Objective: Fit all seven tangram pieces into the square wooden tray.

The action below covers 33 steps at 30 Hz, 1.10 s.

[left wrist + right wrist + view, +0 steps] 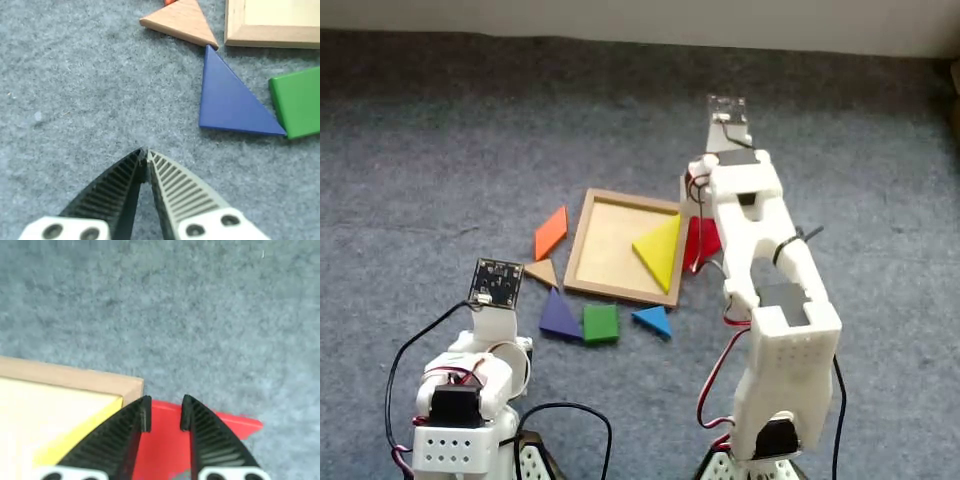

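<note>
The high view looks steeply down over the whole tabletop [420, 150] from farther off. Each wrist view looks closely down along its own tool; beyond the left tool [145, 152] and beside the right tool [163, 412], both catch the wooden tray [270, 35] rim.

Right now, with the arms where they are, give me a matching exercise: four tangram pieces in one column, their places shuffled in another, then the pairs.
Pieces
1. yellow triangle
2. red piece
3. green square
4. orange parallelogram

Places
A. on the carpet between the dark blue triangle and the light blue triangle
B. beside the tan triangle
C. inside the tray
D. just outside the tray, below the right gripper

Pairs: 1-C, 2-D, 3-A, 4-B
</note>
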Each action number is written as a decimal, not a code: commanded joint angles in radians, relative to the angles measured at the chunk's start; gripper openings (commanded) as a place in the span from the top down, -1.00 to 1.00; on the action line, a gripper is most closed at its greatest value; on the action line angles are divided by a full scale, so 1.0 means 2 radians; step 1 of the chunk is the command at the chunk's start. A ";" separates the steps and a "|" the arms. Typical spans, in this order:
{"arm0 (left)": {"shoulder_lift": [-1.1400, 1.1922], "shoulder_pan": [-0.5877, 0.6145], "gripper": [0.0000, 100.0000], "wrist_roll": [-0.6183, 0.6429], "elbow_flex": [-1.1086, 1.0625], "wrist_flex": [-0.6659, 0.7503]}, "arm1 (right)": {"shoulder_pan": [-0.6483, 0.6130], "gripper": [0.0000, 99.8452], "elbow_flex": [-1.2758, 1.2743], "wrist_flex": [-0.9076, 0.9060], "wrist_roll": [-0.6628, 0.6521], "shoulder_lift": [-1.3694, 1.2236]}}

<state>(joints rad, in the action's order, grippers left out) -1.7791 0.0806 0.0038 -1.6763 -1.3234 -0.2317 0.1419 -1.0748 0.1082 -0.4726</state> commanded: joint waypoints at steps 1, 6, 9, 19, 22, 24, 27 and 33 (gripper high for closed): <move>-0.015 0.006 0.99 0.004 -0.010 -0.002 | 0.008 0.78 0.038 -0.046 -0.009 0.009; -0.015 0.006 0.99 0.004 -0.010 -0.002 | 0.008 0.78 0.041 -0.066 -0.026 0.010; -0.015 0.006 0.99 0.004 -0.010 -0.002 | 0.008 0.78 0.041 -0.067 -0.048 0.010; -0.015 0.006 0.99 0.004 -0.010 -0.002 | 0.019 0.78 0.036 0.066 -0.048 0.007; -0.015 0.006 0.99 0.004 -0.010 -0.002 | 0.019 0.78 0.036 0.069 -0.048 -0.001; -0.015 0.006 0.99 0.004 -0.010 -0.002 | 0.016 0.78 0.040 0.069 -0.050 -0.019; -0.015 0.006 0.99 0.004 -0.010 -0.002 | 0.013 0.78 0.040 0.066 -0.053 -0.047; -0.015 0.006 0.99 0.004 -0.010 -0.002 | 0.008 0.78 0.060 -0.064 -0.163 -0.039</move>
<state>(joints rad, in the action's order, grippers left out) -1.7791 0.0806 0.0038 -1.6763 -1.3234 -0.2087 0.2125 -1.0748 -0.1250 -0.5861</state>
